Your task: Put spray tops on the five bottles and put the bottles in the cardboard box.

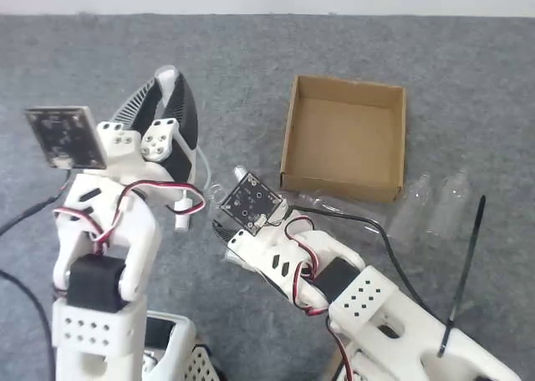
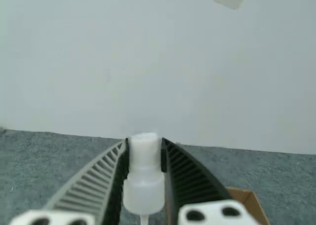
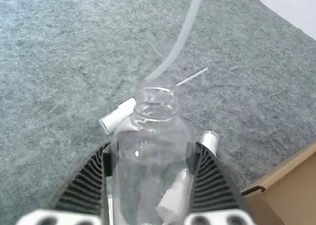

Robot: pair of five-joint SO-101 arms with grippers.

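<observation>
The left gripper (image 2: 144,143) is clamped on a spray top (image 2: 144,178), held up off the mat (image 1: 100,55); its tube (image 3: 173,47) slants down to the mouth of a bottle (image 3: 148,136) gripped tight by the right gripper (image 3: 151,153); the box (image 1: 343,186) sits open nearby; three more bottles (image 1: 410,212) lie just beside it.

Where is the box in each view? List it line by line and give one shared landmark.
High view: the box sits open on the grey mat, right of centre.
Left wrist view: one corner shows past the left gripper, which holds a spray top.
Right wrist view: one corner shows beside the right gripper, which holds a bottle.
Shared landmark: the mat under it.
</observation>
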